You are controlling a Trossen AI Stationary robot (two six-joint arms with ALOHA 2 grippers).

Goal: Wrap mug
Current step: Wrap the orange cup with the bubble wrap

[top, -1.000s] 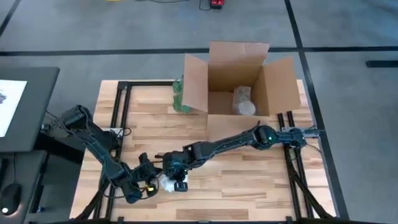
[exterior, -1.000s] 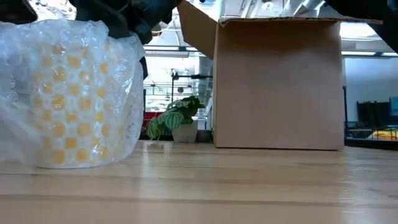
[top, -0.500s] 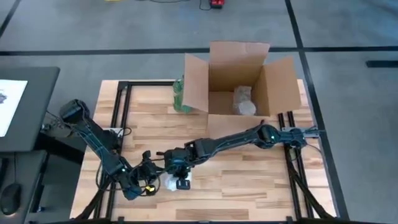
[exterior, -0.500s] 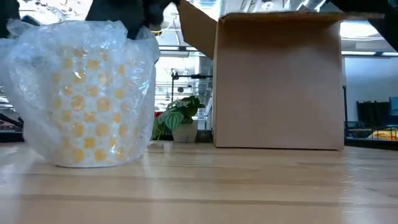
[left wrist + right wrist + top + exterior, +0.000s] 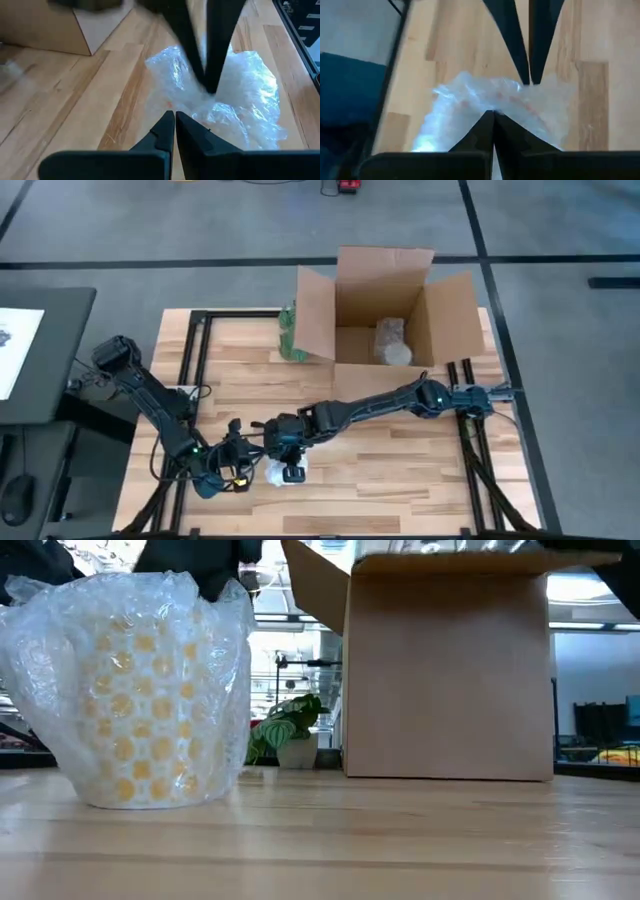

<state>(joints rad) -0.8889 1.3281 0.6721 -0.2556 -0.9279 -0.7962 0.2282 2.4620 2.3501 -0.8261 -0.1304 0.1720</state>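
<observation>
A bundle of clear bubble wrap (image 5: 140, 690) stands on the wooden table near its front edge (image 5: 274, 473). The mug is inside the bundle and shows only as a pale cylinder with yellow spots. My right gripper (image 5: 493, 114) reaches in from the table's right and is shut on the wrap's top. My left gripper (image 5: 175, 114) comes from the table's left. It is shut, with its tips at the wrap's far-left edge (image 5: 167, 102). My left gripper's shut tips lie against the edge of the wrap (image 5: 170, 106); whether they touch or hold it, I cannot tell. My right gripper pinches the gathered wrap at the bundle's top (image 5: 210, 95) between its two fingers, which slant down from above. The bundle stands upright, its base on the table.
An open cardboard box (image 5: 385, 310) stands at the far edge with a wrapped item (image 5: 392, 342) inside. A green leafy plant (image 5: 287, 332) stands by the box's left flap. A black desk (image 5: 40, 350) lies left of the table. Bare wood stretches to the right of the bundle.
The wrapped bundle has slid a little toward the table's right edge and now stands more upright under my right gripper. My left arm has stayed in about the same place.
</observation>
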